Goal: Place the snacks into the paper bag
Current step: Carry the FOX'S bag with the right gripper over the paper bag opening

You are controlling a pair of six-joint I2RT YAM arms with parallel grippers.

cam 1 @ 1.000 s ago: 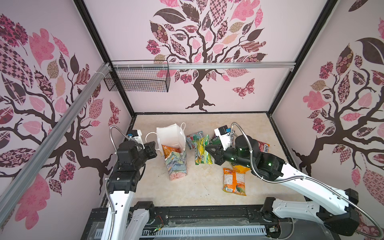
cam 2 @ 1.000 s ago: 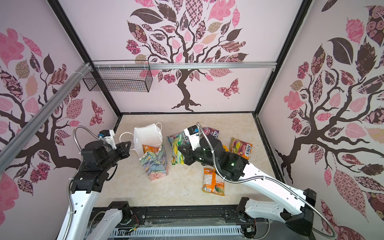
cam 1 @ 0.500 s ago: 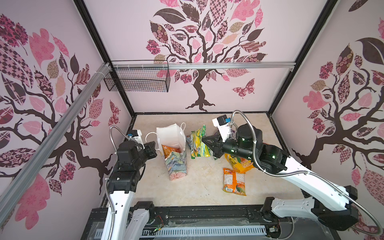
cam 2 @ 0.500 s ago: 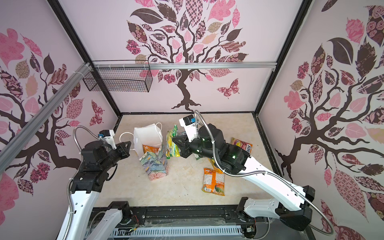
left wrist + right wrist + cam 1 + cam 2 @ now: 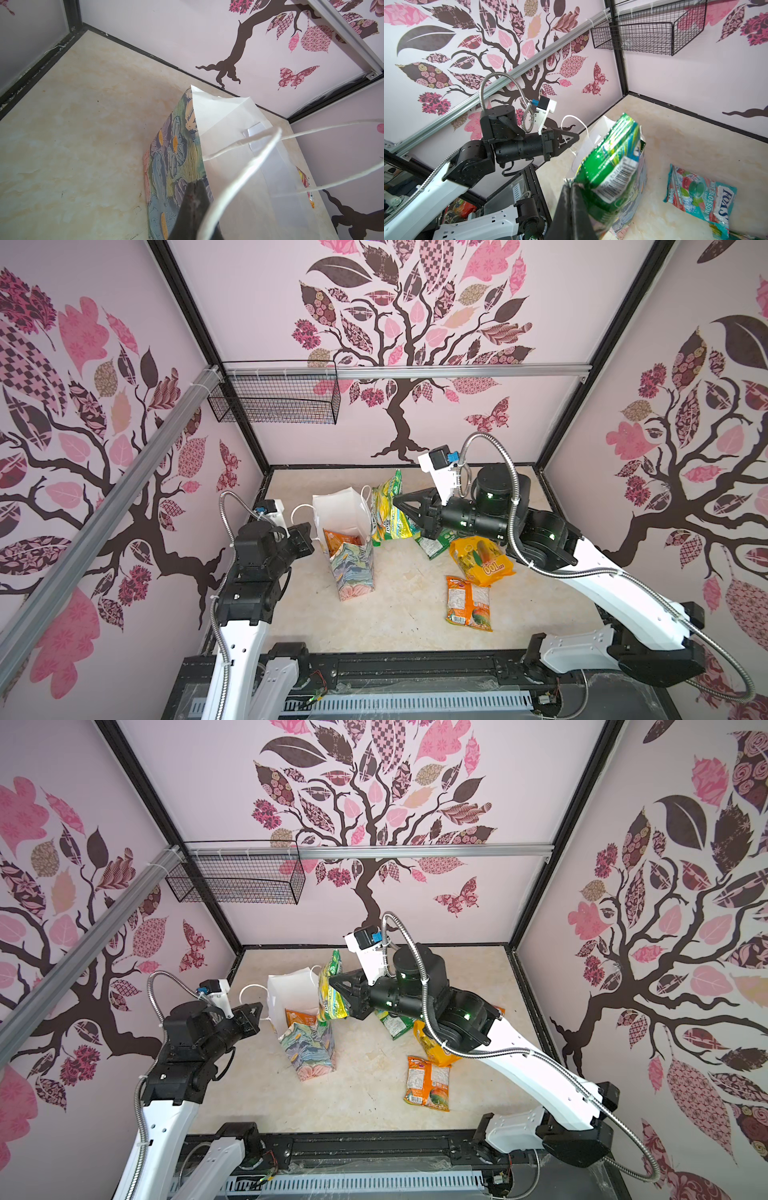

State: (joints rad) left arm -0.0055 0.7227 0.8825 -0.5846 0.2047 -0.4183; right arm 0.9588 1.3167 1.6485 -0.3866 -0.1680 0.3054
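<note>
1. Right wrist view: the right gripper is clamped on one end of a green pouch, which stands up from the fingers. The bag opens just beyond the pouch.
2. Left wrist view: the left gripper looks pinched shut on the bag's side wall near the rim, and a cord handle loops past its fingertips.
3. Risk — the pouch is glossy, limp film held by one end. It may flop, catch the rim and crumple or tip the thin paper, or slide out of the pinch.
4. Risk: the mouth is narrow and an orange pouch sits inside, so the green one may bridge the top rather than drop.
5. A teal pouch lies flat on the marbled table, well clear of the right fingers — crinkled, with sealed edges.
</note>
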